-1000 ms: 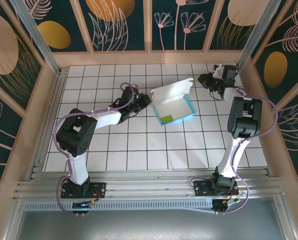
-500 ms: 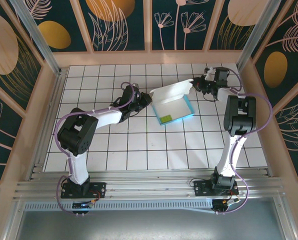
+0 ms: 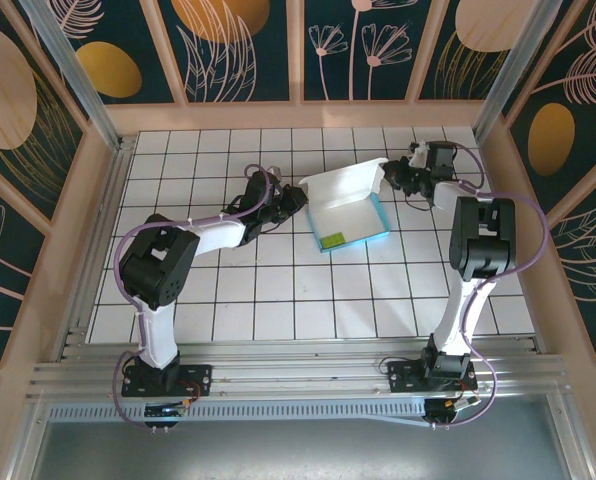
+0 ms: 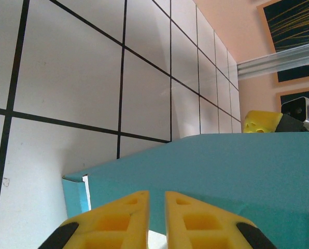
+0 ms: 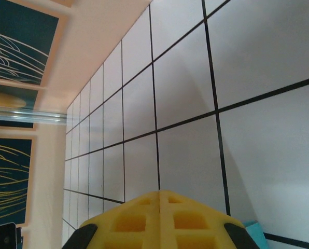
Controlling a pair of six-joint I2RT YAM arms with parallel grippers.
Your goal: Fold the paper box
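Turquoise-and-white card, the paper box (image 3: 350, 212) sits on the white tiled table (image 3: 278, 290) a little right of centre and towards the far side, its shallow tray open upward and its white lid flap (image 3: 340, 184) raised along the far edge. What has just changed is on your right side. A second ago the right gripper (image 3: 391, 176) hung well apart from the box, near the far right corner of the table; it has since swung in, and now sits against the right end of that raised flap. Its yellow fingers are pressed together with nothing between them, as its own wrist view shows (image 5: 159, 199), with a turquoise corner of the box (image 5: 254, 228) just beside them. The left gripper (image 3: 296, 200) has not shifted: it keeps to the box's left end, fingers almost together and, as far as you can judge from its wrist view (image 4: 155, 196), resting against the thin card wall (image 4: 222, 176) without pinching it. So the box looks braced on the left while the closed right fingers are placed to push the flap over, and the lid fold is probably next. Inside the tray lies one small yellow-green scrap (image 3: 334, 240), near the front left corner.
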